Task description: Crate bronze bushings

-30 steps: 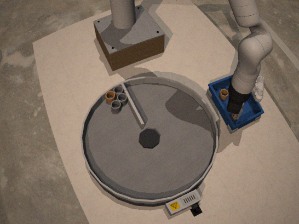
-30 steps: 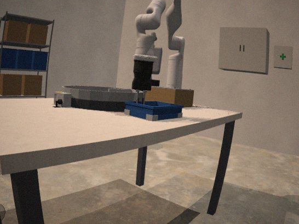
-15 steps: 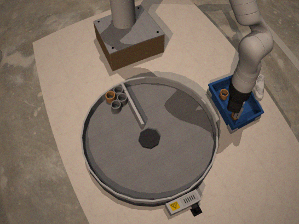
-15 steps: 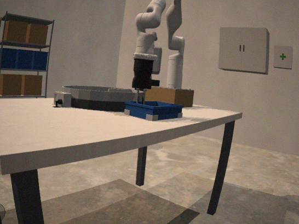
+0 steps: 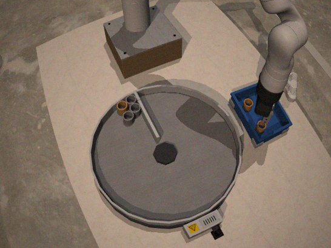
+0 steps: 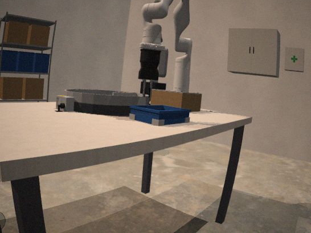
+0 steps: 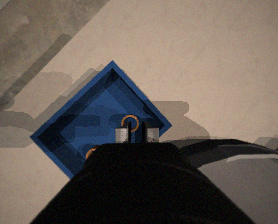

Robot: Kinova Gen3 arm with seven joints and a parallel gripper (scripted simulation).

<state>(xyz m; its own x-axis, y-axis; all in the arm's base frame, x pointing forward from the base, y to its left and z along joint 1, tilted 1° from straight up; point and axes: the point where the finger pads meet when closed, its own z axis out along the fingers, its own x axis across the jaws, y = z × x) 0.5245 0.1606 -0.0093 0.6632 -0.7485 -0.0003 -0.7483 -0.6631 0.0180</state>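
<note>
My gripper [image 5: 264,121] [image 6: 147,95] [image 7: 136,129] is partly open and empty, above the blue crate [image 5: 280,125] [image 6: 171,117] [image 7: 75,101]. A bronze bushing [image 5: 260,130] [image 7: 130,116] stands in the crate below the fingertips. Another bronze bushing [image 5: 248,108] [image 7: 91,153] stands in the crate, partly hidden in the wrist view. On the turning table [image 5: 182,194] [image 6: 99,98], a bronze bushing [image 5: 122,111] stands near the rim, clustered with three steel bushings [image 5: 128,122] [image 5: 135,112] [image 5: 131,99]. The exterior view hides all bushings behind walls.
A light straight bar [image 5: 148,117] runs inward from the turning table's rim beside the cluster. A dark hub [image 5: 165,153] is at its centre. A grey box with a warning label [image 5: 193,227] adjoins the near rim. The arm's base block [image 5: 153,61] [image 6: 168,100] stands behind.
</note>
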